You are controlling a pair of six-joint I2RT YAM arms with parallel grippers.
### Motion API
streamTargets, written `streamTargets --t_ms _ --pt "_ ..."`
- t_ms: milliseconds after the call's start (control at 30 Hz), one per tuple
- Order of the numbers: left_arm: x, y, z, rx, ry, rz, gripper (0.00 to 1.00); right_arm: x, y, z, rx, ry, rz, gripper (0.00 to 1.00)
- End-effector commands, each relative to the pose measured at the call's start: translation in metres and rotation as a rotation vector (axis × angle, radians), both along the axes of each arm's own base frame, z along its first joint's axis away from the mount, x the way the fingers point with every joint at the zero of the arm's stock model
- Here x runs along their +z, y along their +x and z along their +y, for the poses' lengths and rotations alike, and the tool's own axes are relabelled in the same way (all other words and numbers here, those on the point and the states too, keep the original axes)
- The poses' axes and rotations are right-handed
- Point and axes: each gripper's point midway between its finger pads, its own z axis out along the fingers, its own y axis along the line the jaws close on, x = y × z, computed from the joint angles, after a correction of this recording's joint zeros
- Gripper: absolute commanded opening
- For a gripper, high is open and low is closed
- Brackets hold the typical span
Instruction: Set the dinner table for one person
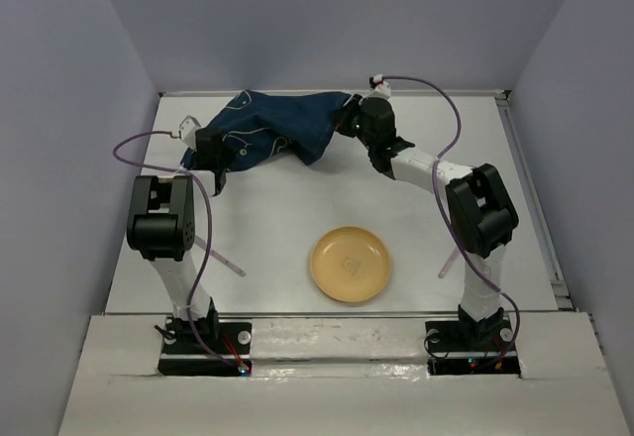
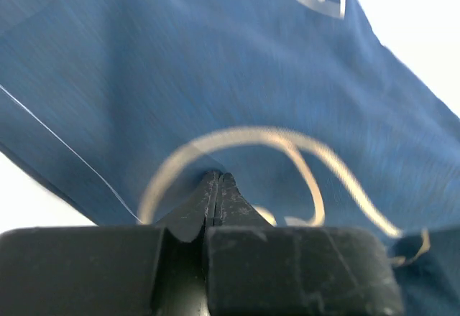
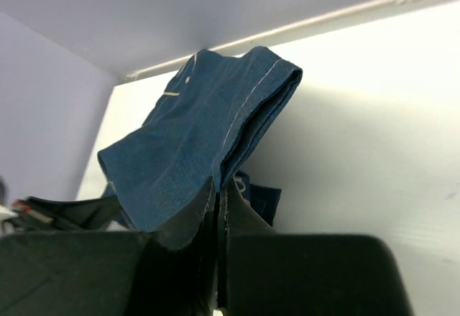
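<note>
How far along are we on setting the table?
Nothing looks finished yet. In hand: the right gripper pinches the dark blue whale-print mat, bunched at the far end of the white table. Left to do: spread it flat, then probably place the yellow plate.

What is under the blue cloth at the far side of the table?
Beside the blue cloth, the white dinner table shows. What lies directly beneath is covered by the cloth, so it cannot be seen.

The counter [image 1: 267,223] is shown as a large, flat, matte white rectangle; it is laid level and is enclosed by pale lilac walls [image 1: 327,20] on three sides.
</note>
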Motion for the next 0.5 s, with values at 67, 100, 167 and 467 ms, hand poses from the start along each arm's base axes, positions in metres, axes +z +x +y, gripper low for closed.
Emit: streamTargets --t_ms 67,100,167,467 --pt "0.099 0.007 0.026 0.022 0.125 -0.192 0.00 0.052 0.015 -0.052 -0.057 -0.255 -0.166 0.00" --pt "0.109 0.003 0.028 0.032 0.131 -0.211 0.00 0.057 0.015 -0.055 -0.065 -0.284 -0.178 0.00" --pt "0.114 0.000 0.026 0.029 0.122 -0.224 0.00 0.064 0.014 -0.058 -0.056 -0.340 -0.207 0.00" --pt "0.050 -0.035 -0.001 -0.040 -0.065 -0.136 0.14 0.143 -0.039 0.008 0.420 -0.345 -0.321 0.00"
